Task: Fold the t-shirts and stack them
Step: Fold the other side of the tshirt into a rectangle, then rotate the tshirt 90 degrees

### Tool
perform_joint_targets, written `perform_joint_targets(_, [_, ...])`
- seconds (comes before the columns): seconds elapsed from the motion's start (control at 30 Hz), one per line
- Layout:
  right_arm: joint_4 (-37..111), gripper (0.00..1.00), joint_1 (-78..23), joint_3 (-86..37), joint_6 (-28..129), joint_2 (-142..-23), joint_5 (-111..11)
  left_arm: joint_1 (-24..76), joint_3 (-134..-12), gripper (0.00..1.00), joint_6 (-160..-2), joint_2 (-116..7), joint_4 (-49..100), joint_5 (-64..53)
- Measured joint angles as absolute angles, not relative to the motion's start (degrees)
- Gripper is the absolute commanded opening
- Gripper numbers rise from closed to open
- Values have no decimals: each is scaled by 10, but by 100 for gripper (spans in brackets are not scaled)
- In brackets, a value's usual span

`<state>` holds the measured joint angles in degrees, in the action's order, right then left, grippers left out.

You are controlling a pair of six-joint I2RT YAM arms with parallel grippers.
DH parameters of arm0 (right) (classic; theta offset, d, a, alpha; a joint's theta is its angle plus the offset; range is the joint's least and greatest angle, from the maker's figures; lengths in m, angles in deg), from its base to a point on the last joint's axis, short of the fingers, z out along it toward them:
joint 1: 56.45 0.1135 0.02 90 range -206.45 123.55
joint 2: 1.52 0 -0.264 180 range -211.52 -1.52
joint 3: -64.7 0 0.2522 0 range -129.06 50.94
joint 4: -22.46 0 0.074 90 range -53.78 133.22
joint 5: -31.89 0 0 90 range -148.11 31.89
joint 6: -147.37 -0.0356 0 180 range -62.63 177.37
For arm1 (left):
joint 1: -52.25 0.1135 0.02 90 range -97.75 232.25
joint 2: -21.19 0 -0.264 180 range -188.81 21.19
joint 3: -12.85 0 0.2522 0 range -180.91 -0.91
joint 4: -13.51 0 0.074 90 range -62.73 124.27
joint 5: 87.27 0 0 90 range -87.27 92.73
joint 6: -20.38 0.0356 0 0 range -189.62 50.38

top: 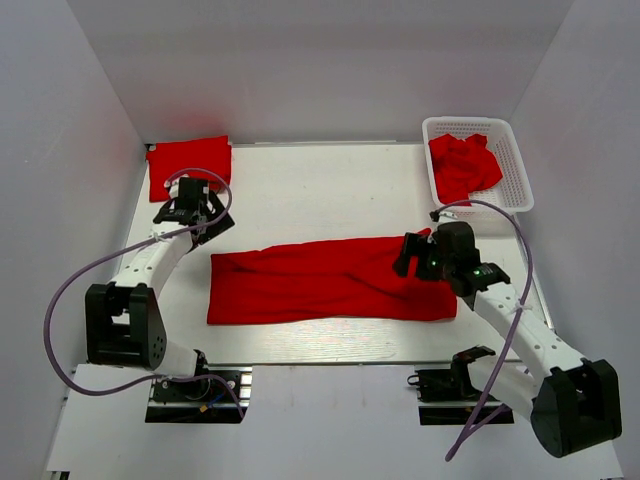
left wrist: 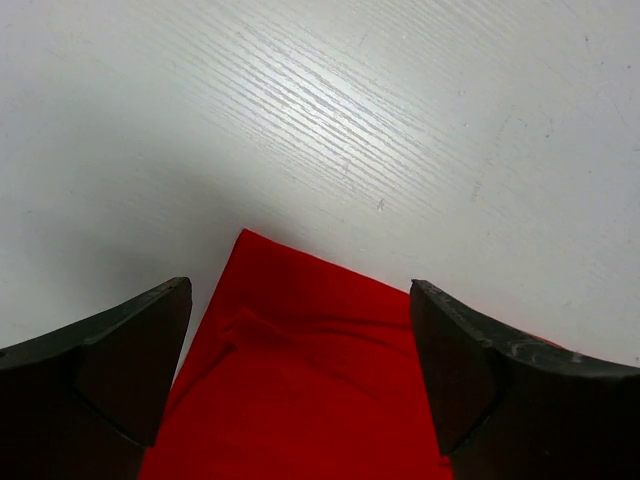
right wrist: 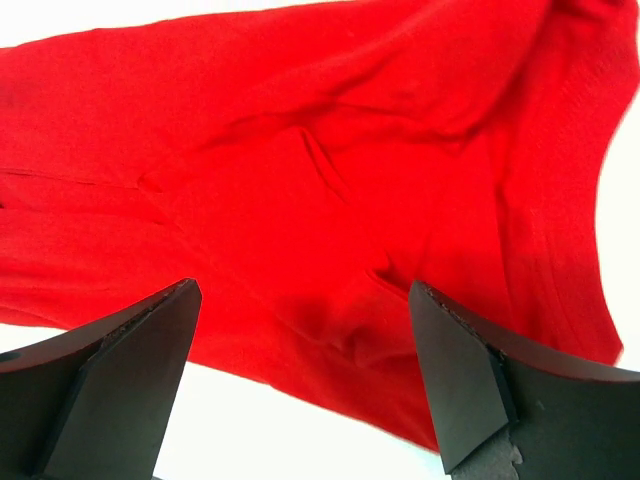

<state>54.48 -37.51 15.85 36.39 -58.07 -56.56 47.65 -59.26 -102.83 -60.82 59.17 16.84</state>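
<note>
Arm bases (top: 125,325), red t-shirt (top: 320,280), white table (top: 320,190), white walls (top: 320,70)

One crumpled t-shirt (top: 463,165) lay in the basket (top: 519,170), a folded t-shirt (top: 190,165) far to its left, and a long flattened t-shirt (top: 330,280) nearer, left of it, all red.

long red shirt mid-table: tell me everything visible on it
The long t-shirt is plain bright red soft cloth with no print, folded into a long band. It lies flat on the white table, running left to right across the middle. The left part is smooth; the right end is creased and bunched. The right gripper hangs open over that end; contact cannot be told.
</note>
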Motion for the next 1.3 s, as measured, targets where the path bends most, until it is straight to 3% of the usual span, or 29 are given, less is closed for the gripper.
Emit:
perform_joint_targets(0.1, [524, 90, -375, 158, 373, -594, -550, 476, -593, 100, -1025, -609, 586, 157])
perform_joint_targets(0.2, [505, 90, -375, 157, 376, -611, -532, 477, -575, 90, -1018, -608, 545, 116])
perform_joint_targets(0.27, [491, 90, -375, 157, 375, -621, -518, 476, -548, 74, -1014, -608, 507, 69])
perform_joint_targets(0.43, [457, 90, -375, 163, 368, -641, -496, 464, -492, 52, -1007, -639, 458, -29])
perform_joint_targets(0.6, [448, 90, -375, 178, 355, -668, -501, 451, -454, 48, -1008, -663, 459, -46])
perform_joint_targets(0.73, [449, 90, -376, 189, 338, -702, -528, 451, -449, 48, -1028, -651, 497, 8])
perform_joint_targets(0.87, [446, 90, -377, 181, 316, -762, -551, 455, -450, 55, -1060, -638, 553, 96])
perform_joint_targets(1.03, [418, 90, -377, 155, 292, -808, -578, 456, -465, 72, -1092, -640, 633, 191])
perform_joint_targets(1.07, [416, 90, -377, 151, 288, -814, -582, 457, -468, 89, -1100, -642, 651, 208])
perform_joint_targets(1.1, [413, 90, -377, 149, 286, -817, -587, 458, -472, 94, -1109, -645, 666, 223])
perform_joint_targets(1.3, [406, 90, -377, 143, 278, -826, -600, 462, -477, 100, -1153, -645, 713, 259])
